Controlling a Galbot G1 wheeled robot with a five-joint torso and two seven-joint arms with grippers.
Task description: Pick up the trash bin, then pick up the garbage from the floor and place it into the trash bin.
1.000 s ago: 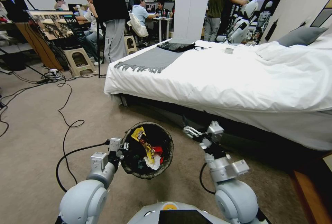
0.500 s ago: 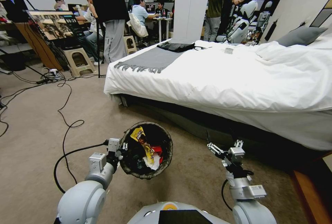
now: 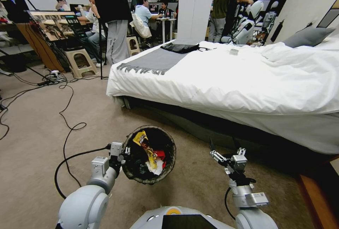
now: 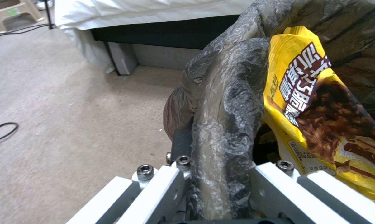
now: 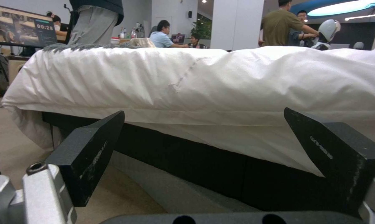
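Thin crinkly liner on the trash bin (image 3: 150, 177) rim is what my left gripper (image 4: 220, 183) jaws are pinching, feels light but slippery, while right gripper (image 3: 226, 155) hangs spread near the bed (image 3: 247, 80).

You are working in a mock bedroom inside a lab: a made bed (image 3: 226, 77), loose floor cables (image 3: 67, 130), people at desks (image 3: 164, 22).

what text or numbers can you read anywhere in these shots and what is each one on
"00:28": timer on the monitor in the right wrist view; the same monitor in the head view is too small to read surely.
Large white Chinese characters, cut off and slanted: on the yellow snack wrapper in the trash bin held by the left gripper. Its fine print is too small.
Small embossed lettering on the right gripper fingers: unreadable.
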